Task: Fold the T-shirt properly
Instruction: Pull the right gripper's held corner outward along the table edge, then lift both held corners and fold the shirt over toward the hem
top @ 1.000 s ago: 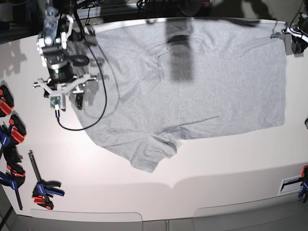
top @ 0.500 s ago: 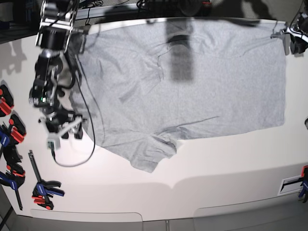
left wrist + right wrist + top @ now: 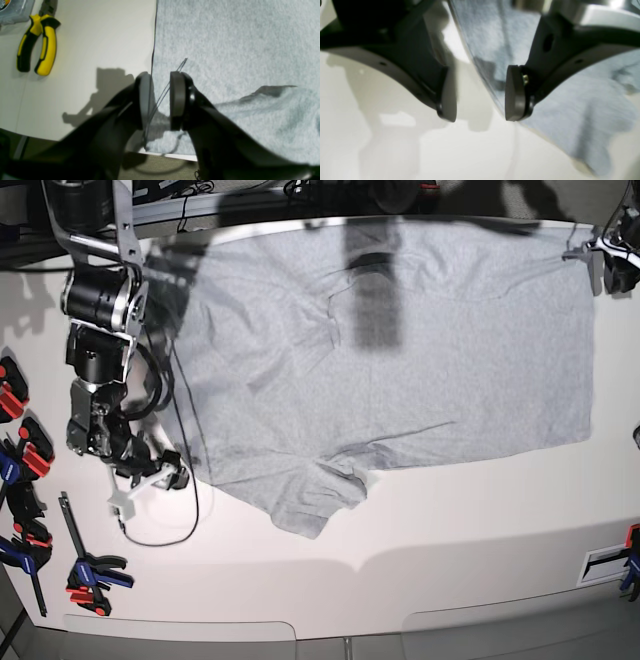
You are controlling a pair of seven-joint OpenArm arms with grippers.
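Note:
The light grey T-shirt (image 3: 420, 360) lies spread flat on the white table (image 3: 450, 520), plain side up, one sleeve pointing at the front edge. In the base view my right gripper (image 3: 165, 472) sits at the shirt's left edge. The right wrist view shows it (image 3: 480, 105) partly open, astride the shirt's (image 3: 570, 100) edge with nothing pinched. My left gripper (image 3: 592, 252) is at the shirt's far right corner. Up close it (image 3: 160, 100) stands open by a narrow gap over the shirt's (image 3: 237, 50) edge, a loose thread between the pads.
Several red, blue and black clamps (image 3: 20, 440) lie along the table's left edge, with another (image 3: 95, 575) near the front left. Yellow-handled pliers (image 3: 37, 45) lie on the table beside the left gripper. A black cable (image 3: 185, 480) loops from the right arm.
The right arm has swung from the shirt's back left corner forward along its left edge, down beside the lower sleeve. The left arm stays at the far right corner.

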